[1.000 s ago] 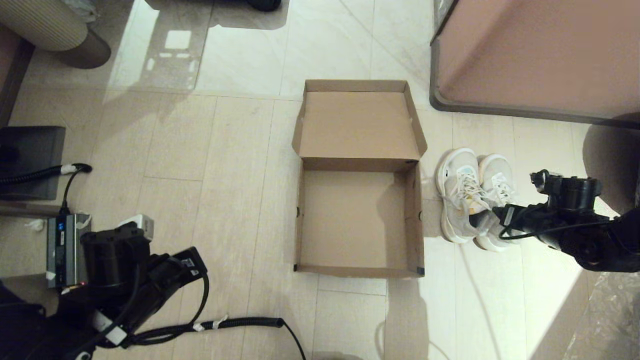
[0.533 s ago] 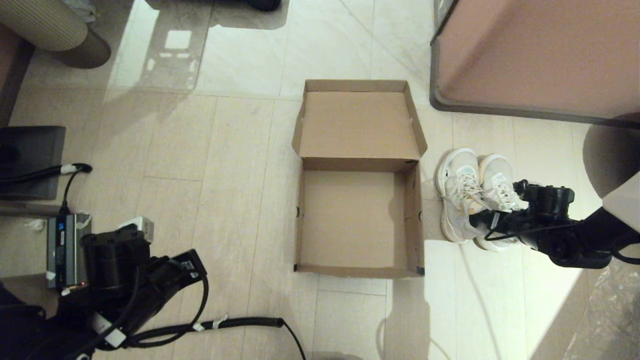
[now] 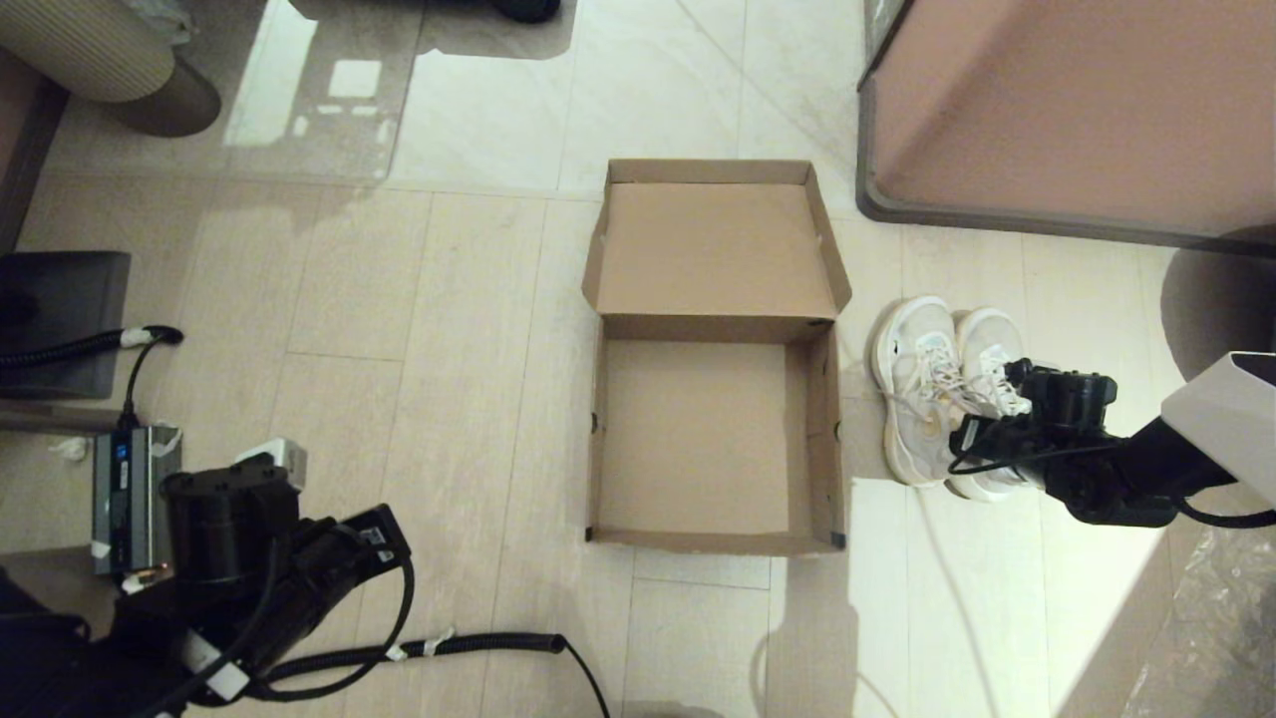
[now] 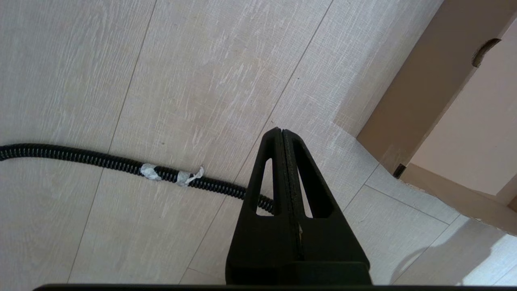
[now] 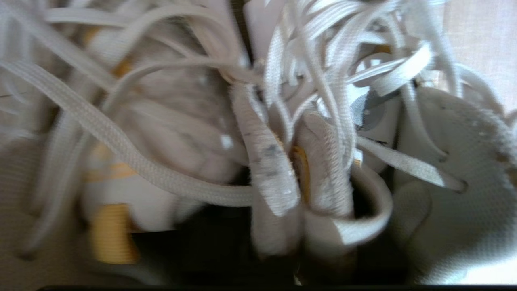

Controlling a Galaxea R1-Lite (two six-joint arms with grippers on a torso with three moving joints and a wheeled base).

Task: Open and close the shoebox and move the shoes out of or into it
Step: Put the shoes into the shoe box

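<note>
The brown cardboard shoebox (image 3: pixel 698 439) stands open and empty on the floor, its hinged lid (image 3: pixel 713 249) laid flat behind it. The white lace-up shoes (image 3: pixel 922 369) stand side by side just right of the box. My right gripper (image 3: pixel 972 434) reaches into their heel ends from the right. In the right wrist view the two inner collars (image 5: pixel 274 169) are squeezed together between its fingers, with laces (image 5: pixel 121 141) all around. My left gripper (image 4: pixel 281 131) is shut and empty, parked at the near left well above the floor.
A coiled black cable (image 3: pixel 469 646) runs over the floor near the left arm. A large pink cabinet (image 3: pixel 1077 110) stands behind the shoes at the far right. A grey power unit (image 3: pixel 125 489) sits at the left edge, clear plastic sheet (image 3: pixel 1216 638) at the near right.
My right gripper has moved left and down into the shoes' openings and closed on their inner collars. The left arm has barely moved.
</note>
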